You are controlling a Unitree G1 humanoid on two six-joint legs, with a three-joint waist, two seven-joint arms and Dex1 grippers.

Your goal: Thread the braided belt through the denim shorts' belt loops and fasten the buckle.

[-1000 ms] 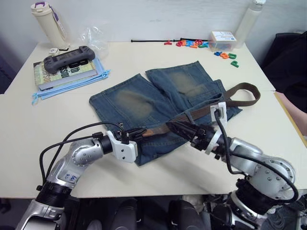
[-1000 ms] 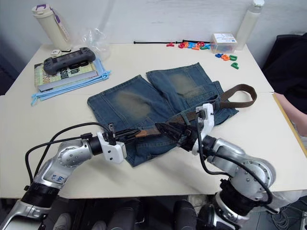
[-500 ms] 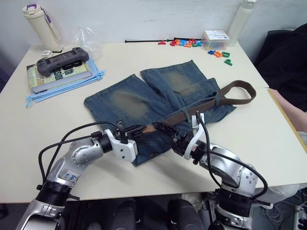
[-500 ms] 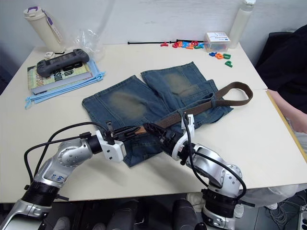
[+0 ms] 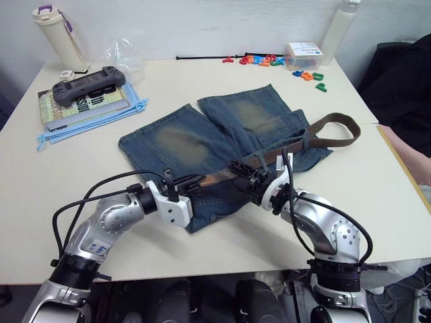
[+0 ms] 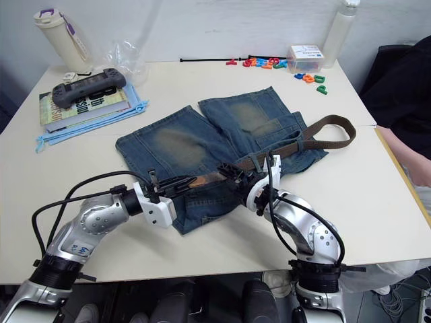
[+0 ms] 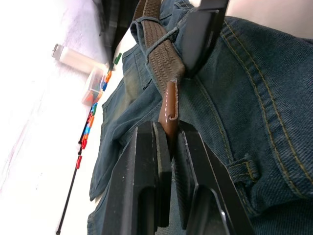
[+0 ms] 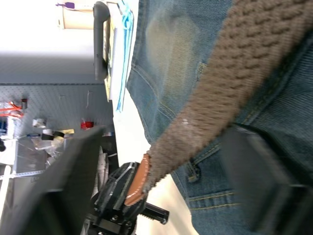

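The denim shorts lie flat mid-table, waistband toward me. The braided belt arcs off their right side, passes under a belt loop and runs left along the waistband. My left gripper is shut on the belt's brown leather tip just above the denim. My right gripper is open, one finger on each side of the strap, a short way from the tip. Another belt loop lies flat near the left fingers. I cannot make out the buckle.
At the back left a game controller rests on a book over a light blue cloth, beside a bottle. Plastic letters, a small box and a thin black cord line the far edge. A person's arm shows at the right.
The camera shifted early on. My right gripper has moved down a little at the strap, still near the left gripper, and its forearm has swung. The left gripper still holds the tip.
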